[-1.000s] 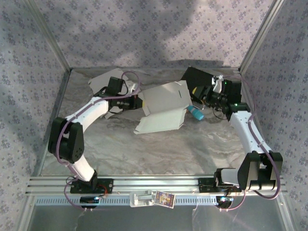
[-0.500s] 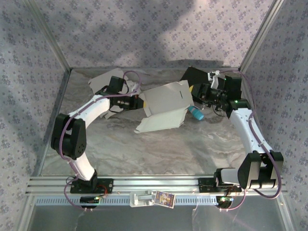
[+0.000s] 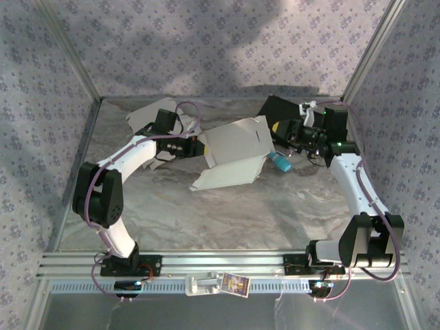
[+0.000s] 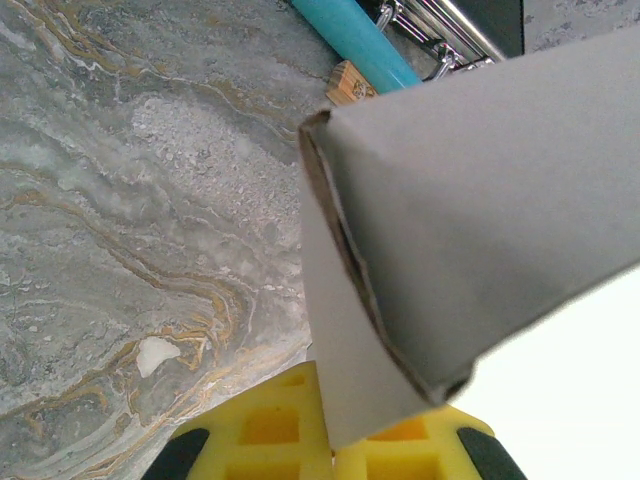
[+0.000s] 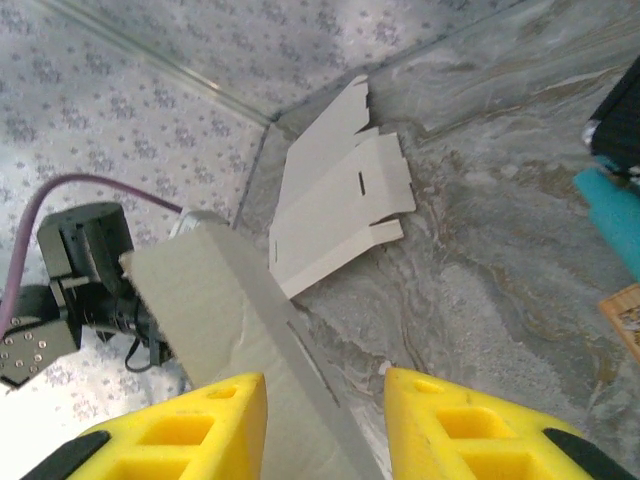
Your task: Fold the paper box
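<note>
The paper box [image 3: 234, 148] is a grey, partly folded carton held tilted above the marble table, with one flap hanging toward the near side. My left gripper [image 3: 195, 146] is at its left edge, shut on a thin flap of the box [image 4: 350, 350], which runs between the yellow pads [image 4: 270, 425]. My right gripper [image 3: 278, 135] is at the box's right end with its jaws open. A box panel [image 5: 215, 300] slants up between the fingers, close to the left finger [image 5: 190, 430] and clear of the right finger [image 5: 470, 425].
A second flat carton blank [image 3: 143, 117] [image 5: 340, 205] lies at the back left. A teal cylinder [image 3: 280, 162] [image 4: 350, 35] and a black case [image 3: 282, 108] sit under the right wrist. Patterned walls [image 3: 206, 48] close in the back and sides.
The left arm's elbow has swung slightly and the box's hanging flap shifted a little. The right gripper has crept closer to the box's right end and narrowed slightly.
</note>
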Available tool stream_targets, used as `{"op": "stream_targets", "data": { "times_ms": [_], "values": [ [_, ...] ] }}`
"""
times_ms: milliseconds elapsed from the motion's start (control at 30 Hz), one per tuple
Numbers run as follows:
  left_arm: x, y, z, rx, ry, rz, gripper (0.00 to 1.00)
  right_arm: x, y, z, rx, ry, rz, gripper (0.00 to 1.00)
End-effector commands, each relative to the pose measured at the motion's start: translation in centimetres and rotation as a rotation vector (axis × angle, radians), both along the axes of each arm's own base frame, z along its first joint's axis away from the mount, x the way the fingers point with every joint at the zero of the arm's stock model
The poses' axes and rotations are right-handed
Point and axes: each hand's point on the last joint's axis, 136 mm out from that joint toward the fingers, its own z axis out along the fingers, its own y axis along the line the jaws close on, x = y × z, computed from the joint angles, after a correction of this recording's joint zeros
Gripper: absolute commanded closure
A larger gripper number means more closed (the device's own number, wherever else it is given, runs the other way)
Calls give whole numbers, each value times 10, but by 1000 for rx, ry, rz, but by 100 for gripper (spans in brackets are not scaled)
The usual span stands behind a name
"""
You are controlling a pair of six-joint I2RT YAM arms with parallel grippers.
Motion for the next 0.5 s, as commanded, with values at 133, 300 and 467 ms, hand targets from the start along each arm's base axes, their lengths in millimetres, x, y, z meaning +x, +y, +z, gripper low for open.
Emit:
{"op": "stream_targets", "data": {
  "times_ms": [133,300,467],
  "values": [
    [-3,-2,14,-28,-17,-32,100,-2,16,-6,-9,-3,78,61],
    [-4,-1,15,-29,-25,-33,100,-1,26,-12,-55,7,110,61],
    [-5,-1,17,-28,-31,-40,100,2,33,-22,-95,12,128,60]
  ]
}}
